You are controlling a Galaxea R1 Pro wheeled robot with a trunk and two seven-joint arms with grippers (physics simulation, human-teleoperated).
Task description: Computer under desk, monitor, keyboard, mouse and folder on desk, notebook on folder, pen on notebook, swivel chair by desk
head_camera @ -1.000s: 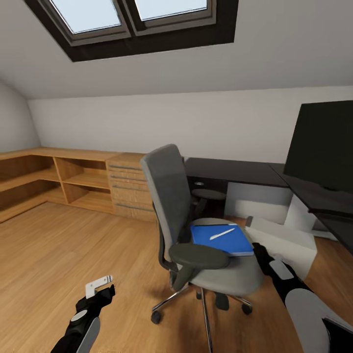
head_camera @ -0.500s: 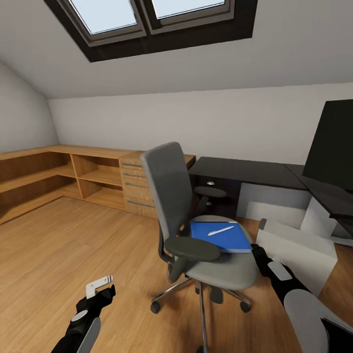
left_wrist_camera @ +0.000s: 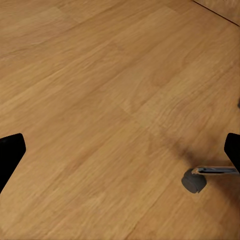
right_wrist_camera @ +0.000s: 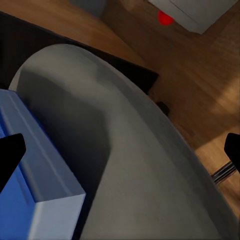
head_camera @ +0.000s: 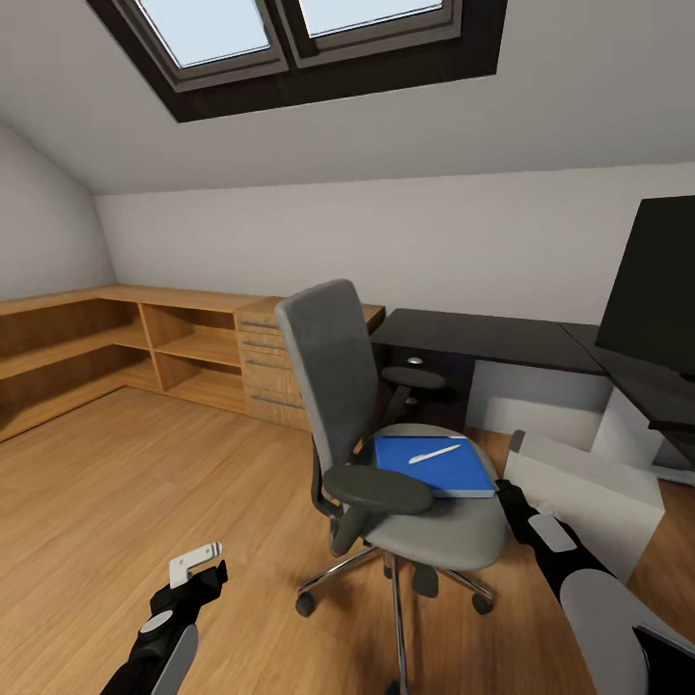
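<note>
Head view: the swivel chair (head_camera: 386, 454) stands mid-room on the wood floor (head_camera: 145, 483), its back to the left. On its seat lies a blue folder (head_camera: 434, 466) with the white pen (head_camera: 434, 454) on top. The black desk (head_camera: 483, 338) runs along the far wall and turns toward the near right, where the monitor (head_camera: 656, 280) stands on it. The grey computer (head_camera: 589, 497) lies on the floor just right of the chair. Light-wood shelving (head_camera: 125, 352) lines the far left wall.

The left gripper (head_camera: 198, 565) hangs low over open floor at near left; the right gripper (head_camera: 504, 494) is at the seat's right edge.

Left wrist view: bare floor, one chrome chair leg and castor (left_wrist_camera: 200, 176); fingers apart.

Right wrist view: the seat edge (right_wrist_camera: 150, 165) and the folder's corner (right_wrist_camera: 35, 175), close up; fingers apart, holding nothing.
</note>
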